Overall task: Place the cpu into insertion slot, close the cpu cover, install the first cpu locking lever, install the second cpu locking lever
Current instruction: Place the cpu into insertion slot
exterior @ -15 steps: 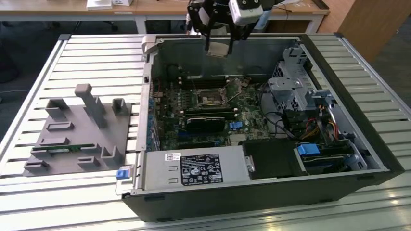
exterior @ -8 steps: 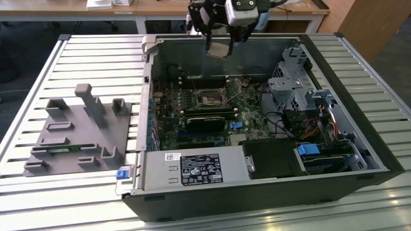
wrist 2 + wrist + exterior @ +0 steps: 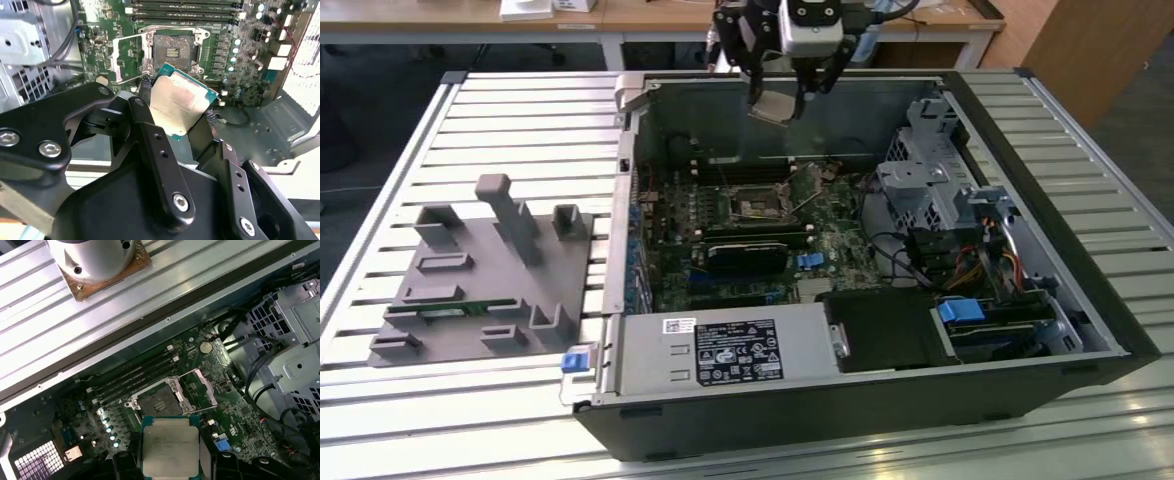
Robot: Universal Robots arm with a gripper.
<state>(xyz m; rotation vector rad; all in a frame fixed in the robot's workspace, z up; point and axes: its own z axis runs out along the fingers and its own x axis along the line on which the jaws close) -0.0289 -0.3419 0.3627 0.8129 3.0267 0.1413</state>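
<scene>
The cpu (image 3: 774, 108) is held in the air by the end effector (image 3: 782, 98). The black fingers (image 3: 146, 112) are closed on two opposite edges of the chip, and its dull silver top faces the cameras in both wrist views (image 3: 182, 102) (image 3: 170, 445). In the exterior view the chip hangs tilted, clear of the board, at about twelve o'clock from the insertion slot (image 3: 758, 207) and level with the far wall of the computer case (image 3: 854, 420).

The insertion slot is well apart from the chip and nothing sits in it. Its dark square bed with the silver rim lies bare in the second wrist view (image 3: 174, 52) and the first wrist view (image 3: 157, 407). The cpu cover (image 3: 118, 60) is swung up and away from the slot on one side, standing tilted, with the green board showing through its opening (image 3: 207, 390). The long memory slots (image 3: 135, 375) run just beside the socket on the motherboard (image 3: 707, 220).

In the exterior view, a black card (image 3: 747, 255) lies on the board at six o'clock from the socket, with the grey power supply (image 3: 720, 355) beyond it at the case's near edge. The metal drive cage (image 3: 921, 190) stands at three o'clock. The case lies open on a slatted metal surface (image 3: 520, 120), and a grey moulded fixture (image 3: 480, 280) sits on it at nine o'clock from the case.
</scene>
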